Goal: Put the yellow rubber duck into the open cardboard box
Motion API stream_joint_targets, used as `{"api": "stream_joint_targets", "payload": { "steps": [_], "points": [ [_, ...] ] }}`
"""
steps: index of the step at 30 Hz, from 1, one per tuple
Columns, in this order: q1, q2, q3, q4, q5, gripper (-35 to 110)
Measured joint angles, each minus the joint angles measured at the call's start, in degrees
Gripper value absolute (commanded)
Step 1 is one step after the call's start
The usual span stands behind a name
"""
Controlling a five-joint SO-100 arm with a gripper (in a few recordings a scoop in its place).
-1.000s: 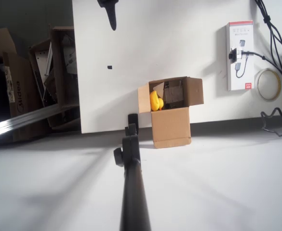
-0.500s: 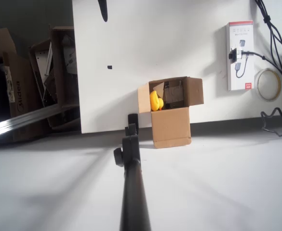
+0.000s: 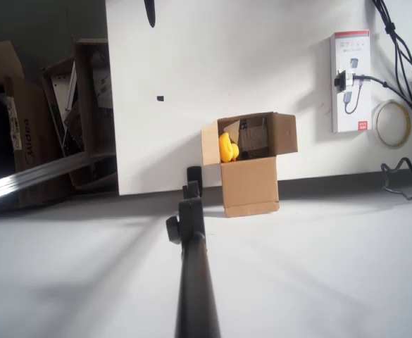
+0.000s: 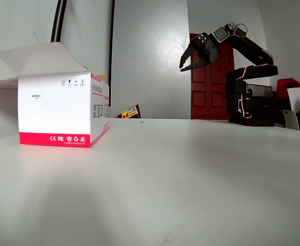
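Dark cartons point(image 3: 29, 127): sitting at the far left of the overhead view, off the white tabletop point(image 3: 262, 63).
Small bright yellow rubber duck point(image 3: 226, 148): lying inside the small light-brown cardboard box point(image 3: 249, 179), against its left wall, at the tabletop's near edge.
White and red carton point(image 4: 62, 110): standing at the left of the fixed view, flap raised.
Black robot arm point(image 4: 247, 77): reaching up at the right of the fixed view, well apart from the carton.
Gripper point(image 4: 190, 57): fingers closed together, holding nothing.
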Motion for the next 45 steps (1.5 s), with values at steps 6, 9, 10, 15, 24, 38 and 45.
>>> {"api": "stream_joint_targets", "payload": {
  "steps": [6, 9, 10, 15, 24, 38, 45],
  "points": [
    [-1.58, 6.15, 8.35, -1.49, -0.09, -1],
    [-1.85, 8.96, 11.51, -1.49, -0.09, -1],
    [-1.76, 9.14, 12.22, -1.58, -0.09, -1],
    [-2.55, 10.02, 15.47, -2.99, 0.62, -1],
    [-3.43, 18.63, 25.05, -4.66, 2.46, -1],
    [-2.81, 20.13, 33.93, -5.19, 2.37, -1],
    [-2.46, 20.3, 34.28, -5.19, 1.14, -1]
  ]
}}
